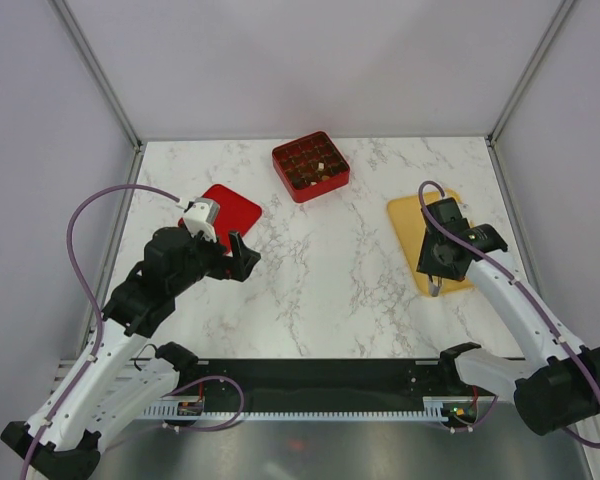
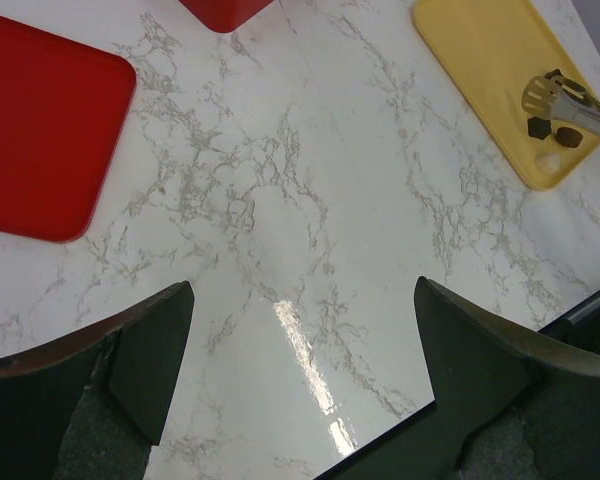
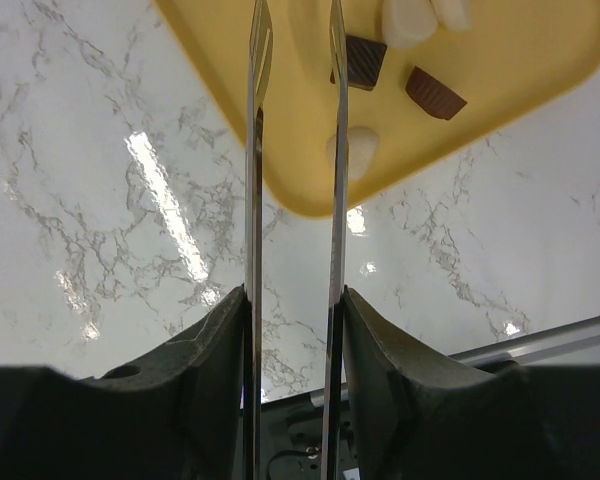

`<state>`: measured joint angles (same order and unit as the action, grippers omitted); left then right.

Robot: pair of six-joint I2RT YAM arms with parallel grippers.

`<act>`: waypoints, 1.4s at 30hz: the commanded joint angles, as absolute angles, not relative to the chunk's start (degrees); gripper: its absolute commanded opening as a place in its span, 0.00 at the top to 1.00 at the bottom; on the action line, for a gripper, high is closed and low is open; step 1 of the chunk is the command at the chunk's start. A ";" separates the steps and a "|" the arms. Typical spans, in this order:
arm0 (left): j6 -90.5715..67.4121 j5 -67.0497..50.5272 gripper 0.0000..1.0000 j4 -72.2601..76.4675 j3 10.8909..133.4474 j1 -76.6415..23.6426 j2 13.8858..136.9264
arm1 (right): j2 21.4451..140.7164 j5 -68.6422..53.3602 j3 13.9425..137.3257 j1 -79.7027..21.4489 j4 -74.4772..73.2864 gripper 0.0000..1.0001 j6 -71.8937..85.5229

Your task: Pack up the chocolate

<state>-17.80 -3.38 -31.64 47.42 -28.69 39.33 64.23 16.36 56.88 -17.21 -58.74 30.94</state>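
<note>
Small chocolate pieces lie at the near end of the flat yellow tray: a dark square, a brown one and pale ones. They also show in the left wrist view. My right gripper holds metal tongs over that end of the tray; the tong blades stand apart with nothing between them. The dark square shows partly behind the right blade. The red gridded box at the back holds several pieces. My left gripper is open and empty above bare marble.
A flat red lid lies left of the box, just beyond my left wrist; it also shows in the left wrist view. The black rail at the table's near edge is well clear of my left fingers. Walls enclose the table.
</note>
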 commanded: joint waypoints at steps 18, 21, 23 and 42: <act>-15.91 -4.75 0.00 -30.67 48.16 -28.56 40.34 | 61.00 18.10 52.73 -15.73 -59.68 0.52 33.75; -15.91 -5.01 0.00 -30.67 48.25 -28.48 40.52 | 61.35 19.07 54.22 -15.73 -60.47 0.52 33.84; -15.91 -5.10 0.00 -30.67 48.25 -28.56 40.52 | 61.78 19.60 54.49 -15.64 -61.26 0.52 34.45; -16.00 -5.71 0.00 -30.50 48.08 -28.56 39.99 | 60.65 23.82 53.88 -14.41 -63.37 0.49 36.56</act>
<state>-17.80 -5.04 -31.62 47.42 -28.69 40.45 62.28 21.74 53.39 -14.76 -62.28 35.09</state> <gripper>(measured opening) 0.993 0.511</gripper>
